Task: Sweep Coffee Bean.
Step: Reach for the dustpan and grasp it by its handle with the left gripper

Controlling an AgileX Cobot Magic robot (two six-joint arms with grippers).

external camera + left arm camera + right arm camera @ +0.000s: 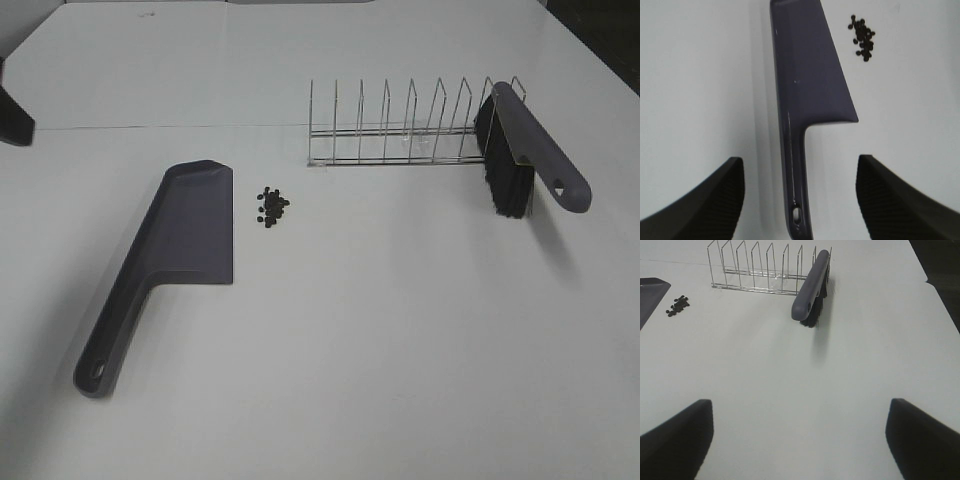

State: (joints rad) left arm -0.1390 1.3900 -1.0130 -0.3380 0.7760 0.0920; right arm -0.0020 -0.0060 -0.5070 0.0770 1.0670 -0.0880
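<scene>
Clearly the tiny dark brown-black oval coffee beans [272, 207] are not things to pinch. They lie in one tight cluster on the white table [400, 360], just beside the open edge of the flat grey-purple plastic dustpan [185, 240] and not touching it. They look light, hard and smooth, so I judge that they would roll and scatter under a quick stroke.

The tools are what to take hold of. The grey-handled brush with black bristles [520, 150] leans at the end of the chrome wire rack [400, 130], bristles down and handle slanting out of it. That stiff handle looks like the best place to grip, about midway along and clear of the soft bristles. The dustpan looks rigid, thin and probably slick, and it lies flat, so its long handle near the hanging hole is the place for it.

The left gripper [800, 164] has its fingers spread wide and empty, with the dustpan handle showing between them in the wrist view. The right gripper [800, 407] is also spread apart and holds nothing, and it sits well short of the brush.
</scene>
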